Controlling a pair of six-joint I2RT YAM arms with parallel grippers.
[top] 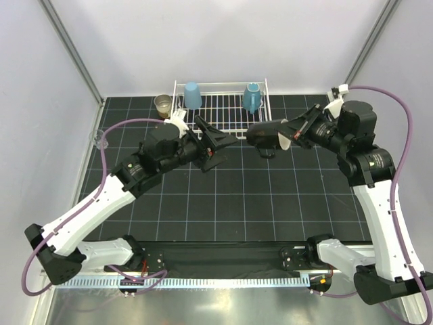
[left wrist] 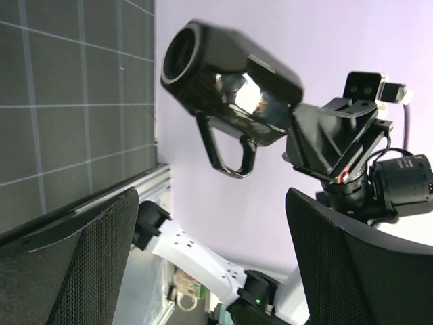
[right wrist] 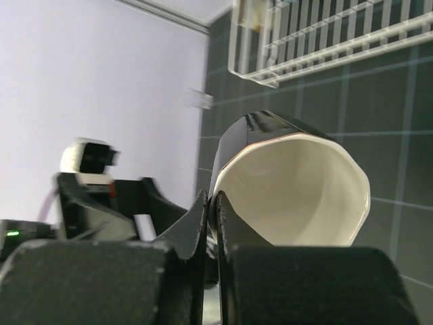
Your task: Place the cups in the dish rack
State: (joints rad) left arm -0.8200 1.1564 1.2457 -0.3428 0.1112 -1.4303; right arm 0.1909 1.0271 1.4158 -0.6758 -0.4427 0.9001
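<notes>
Checking in from the remote desk: the right gripper [right wrist: 211,211] is pinched tight on the rim of the black cup [top: 265,133], right at the edge of the cream inside. The cup is up off the table [top: 270,203], tipped on its side with the handle hanging down, just in front of the near edge of the dish rack [top: 223,115]. The left gripper [top: 218,145] sits close on the cup's left, jaws spread wide with nothing between them, pointing at the cup. In the rack, the light blue tumbler [top: 192,95] and the teal mug [top: 252,99] sit along the back. The tan cup [top: 162,105] is on the table just left of the rack. The tiny clear glass [top: 101,140] is way out by the table's left edge.
</notes>
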